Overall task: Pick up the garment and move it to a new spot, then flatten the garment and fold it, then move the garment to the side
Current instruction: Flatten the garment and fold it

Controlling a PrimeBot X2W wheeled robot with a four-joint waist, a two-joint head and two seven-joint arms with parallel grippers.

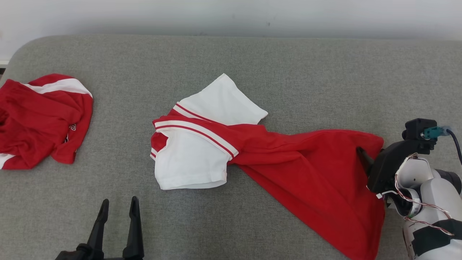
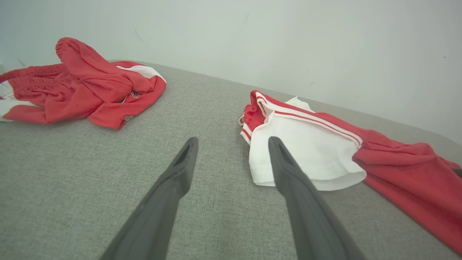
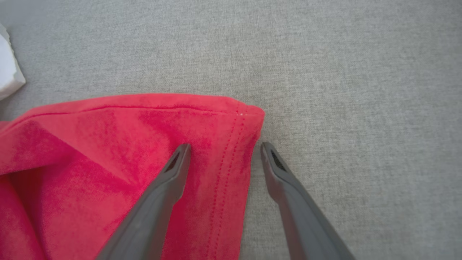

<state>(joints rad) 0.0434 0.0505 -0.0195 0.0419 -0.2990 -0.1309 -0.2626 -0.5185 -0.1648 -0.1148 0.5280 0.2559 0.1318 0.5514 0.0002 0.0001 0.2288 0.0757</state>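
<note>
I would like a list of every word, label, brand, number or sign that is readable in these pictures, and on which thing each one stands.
No text is readable.
Small white mark on the crumpled red garment at the left: too small and blurred to read.
Red and white shirt in the middle: stripes, no print visible.

Grey fabric surface (image 1: 231, 57), plain white wall (image 1: 231, 14) behind

R arm (image 1: 433, 187): white shell, black wrist, teal plug (image 1: 432, 132), red/white wires (image 1: 404, 193). L end effector (image 1: 120, 199): long, dark grey.
</note>
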